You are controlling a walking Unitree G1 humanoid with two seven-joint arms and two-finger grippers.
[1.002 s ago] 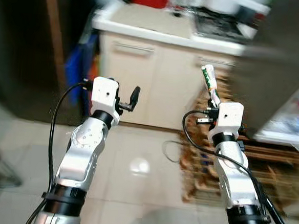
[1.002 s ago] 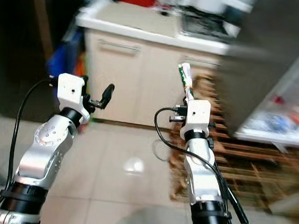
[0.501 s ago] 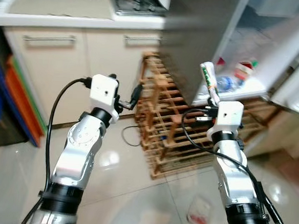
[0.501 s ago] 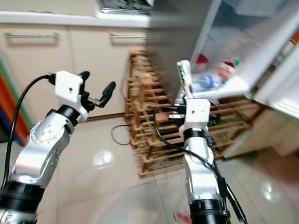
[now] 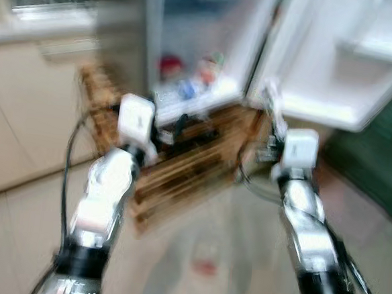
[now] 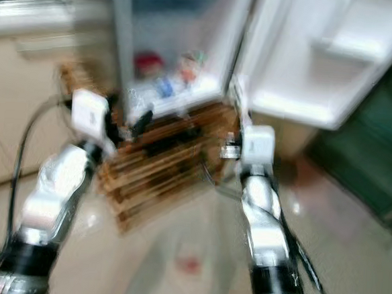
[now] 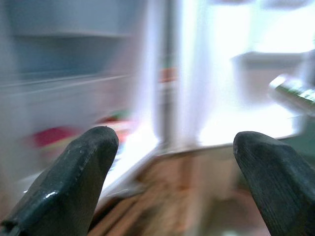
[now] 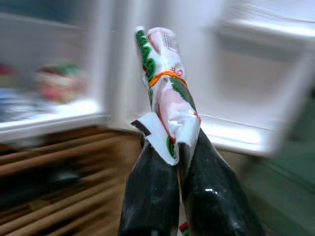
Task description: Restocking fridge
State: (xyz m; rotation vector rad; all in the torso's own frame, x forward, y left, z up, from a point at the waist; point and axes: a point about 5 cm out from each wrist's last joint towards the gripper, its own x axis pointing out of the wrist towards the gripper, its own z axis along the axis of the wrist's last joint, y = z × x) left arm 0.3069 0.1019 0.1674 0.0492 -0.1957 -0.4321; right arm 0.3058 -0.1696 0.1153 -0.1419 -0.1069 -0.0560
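The right gripper [image 8: 170,162] is clamped on a rolled packet [image 8: 165,93], white with green and red print and an orange band around it. The packet stands up out of the black fingers [image 8: 211,196], which pinch its lower end between them. Beyond the packet, off to the left of this gripper, the open fridge [image 5: 189,45] shows a lit shelf [image 5: 196,100] with a few blurred items, red, green and blue. Off to the gripper's right hangs the white fridge door [image 5: 330,55], swung wide, with a door bin [image 8: 236,135] near the packet's tip. Below the shelf, under and ahead of the gripper, stands a wooden rack [image 5: 181,166].

The left gripper [image 7: 172,167] is raised beside the right one, level with it, its fingers [image 7: 81,172] spread wide and holding nothing. It faces the same shelf and door edge. Everything in the head views is smeared by motion, so finer detail cannot be told. A small red patch [image 5: 204,267] lies on the pale floor [image 5: 204,221] between the two arms.
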